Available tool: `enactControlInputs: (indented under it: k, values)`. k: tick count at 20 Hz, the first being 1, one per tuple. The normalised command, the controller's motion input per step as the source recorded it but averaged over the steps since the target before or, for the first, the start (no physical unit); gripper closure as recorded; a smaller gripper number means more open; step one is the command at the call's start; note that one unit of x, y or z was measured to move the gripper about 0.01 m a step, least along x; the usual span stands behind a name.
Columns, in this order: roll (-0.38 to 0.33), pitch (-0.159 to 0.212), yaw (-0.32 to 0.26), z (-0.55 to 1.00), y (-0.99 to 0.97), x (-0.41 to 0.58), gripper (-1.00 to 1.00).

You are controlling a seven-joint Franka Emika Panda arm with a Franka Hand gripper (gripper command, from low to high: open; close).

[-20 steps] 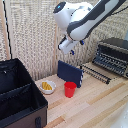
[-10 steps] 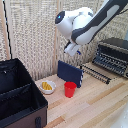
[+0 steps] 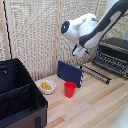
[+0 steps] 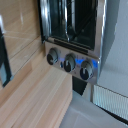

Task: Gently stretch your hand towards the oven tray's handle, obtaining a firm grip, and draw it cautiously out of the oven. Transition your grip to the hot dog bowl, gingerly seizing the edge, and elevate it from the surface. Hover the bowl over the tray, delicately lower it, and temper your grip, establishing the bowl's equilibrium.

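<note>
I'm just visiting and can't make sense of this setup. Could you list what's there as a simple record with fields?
Arm: white robot arm, raised above the table, reaching toward the oven
Jaws: visible in the exterior view, one also blurred in the wrist view
Oven: boxy dark toaster oven at the exterior view's right; three knobs seen in the wrist view
Door: open glass oven door with a dark edge, sticking out in front of the oven
Bowl: small white bowl of yellow food on the wooden table
Beside bowl: red cup, blue upright box
Left: big black case
</note>
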Motion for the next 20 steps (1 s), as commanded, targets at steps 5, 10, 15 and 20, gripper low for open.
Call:
enactControlInputs:
  k: [5,10,15,20]
  values:
    - [-0.185,0.005,0.062,-0.12,-0.38,0.310,-1.00]
    - [-0.143,0.002,0.012,-0.15,-0.46,0.243,-1.00]
    - [-0.092,0.000,0.000,-0.26,-0.53,0.130,-1.00]
    - [-0.050,0.000,0.000,-0.25,-0.55,0.117,-1.00]
